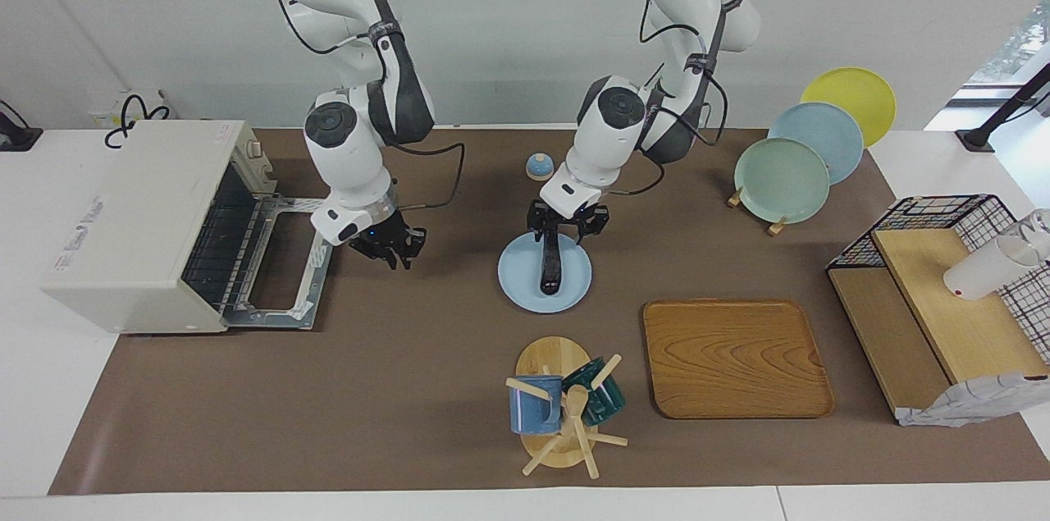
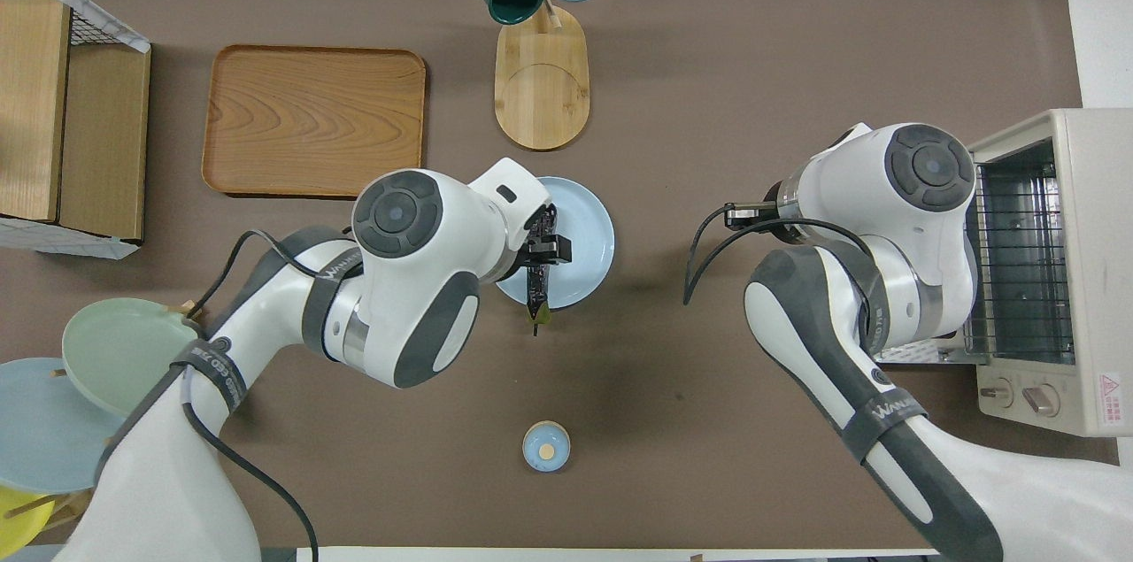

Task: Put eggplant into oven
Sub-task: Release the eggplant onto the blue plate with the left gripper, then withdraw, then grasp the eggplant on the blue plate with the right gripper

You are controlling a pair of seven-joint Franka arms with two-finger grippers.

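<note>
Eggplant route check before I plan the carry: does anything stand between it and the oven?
Nothing on the table does. The eggplant lies on the blue plate; the oven door is down. Only the right gripper hangs over that stretch.

Bright, even room light falls from above, so the arms drop only soft, short shadows on the brown table mat (image 1: pixel 394 390). Daylight glares through a window (image 1: pixel 1013 45) at the facing view's two o'clock edge. Both views are sharp, with slight bending at their corners.

"WANDA", perhaps, on right arm's strap (image 2: pixel 890 410)
</note>
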